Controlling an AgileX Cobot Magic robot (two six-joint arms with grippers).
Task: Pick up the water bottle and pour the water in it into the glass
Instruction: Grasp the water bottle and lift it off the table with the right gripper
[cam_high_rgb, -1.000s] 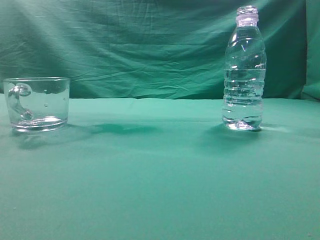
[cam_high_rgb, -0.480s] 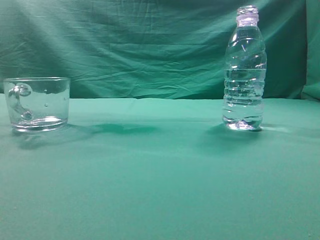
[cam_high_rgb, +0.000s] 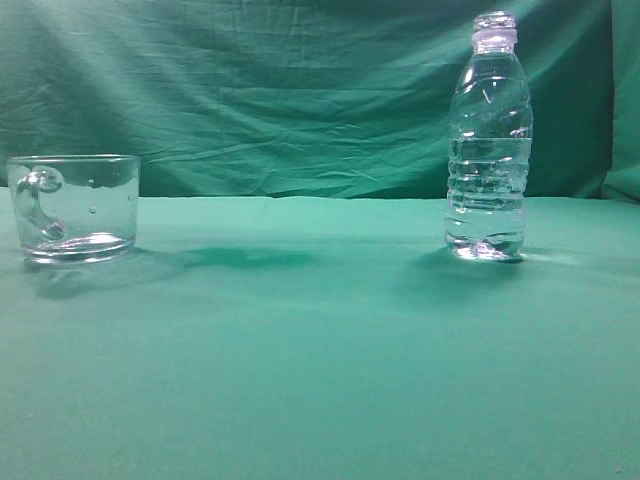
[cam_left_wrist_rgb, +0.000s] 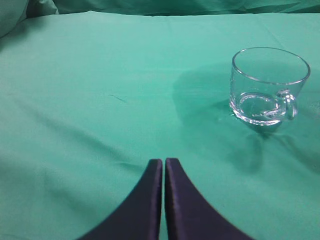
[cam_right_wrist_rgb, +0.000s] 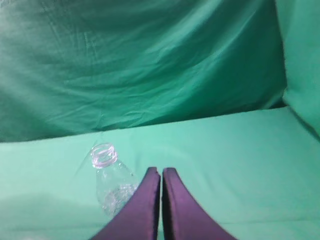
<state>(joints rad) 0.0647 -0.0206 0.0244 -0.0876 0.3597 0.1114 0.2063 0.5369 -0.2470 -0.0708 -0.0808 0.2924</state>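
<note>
The water bottle (cam_high_rgb: 488, 140) stands upright and uncapped at the right of the green table, with clear water (cam_high_rgb: 486, 205) in its lower part. It also shows in the right wrist view (cam_right_wrist_rgb: 112, 185), just left of my right gripper (cam_right_wrist_rgb: 161, 171), which is shut and empty short of it. The glass (cam_high_rgb: 75, 207), a short clear mug with a curved handle, stands empty at the far left. In the left wrist view the glass (cam_left_wrist_rgb: 267, 85) sits ahead and to the right of my left gripper (cam_left_wrist_rgb: 163, 162), which is shut and empty. Neither gripper shows in the exterior view.
A green cloth covers the table (cam_high_rgb: 320, 350) and hangs as a wrinkled backdrop (cam_high_rgb: 280, 90) behind it. A fold of the cloth rises at the right edge (cam_high_rgb: 625, 100). Shadows lie on the cloth between the glass and the bottle.
</note>
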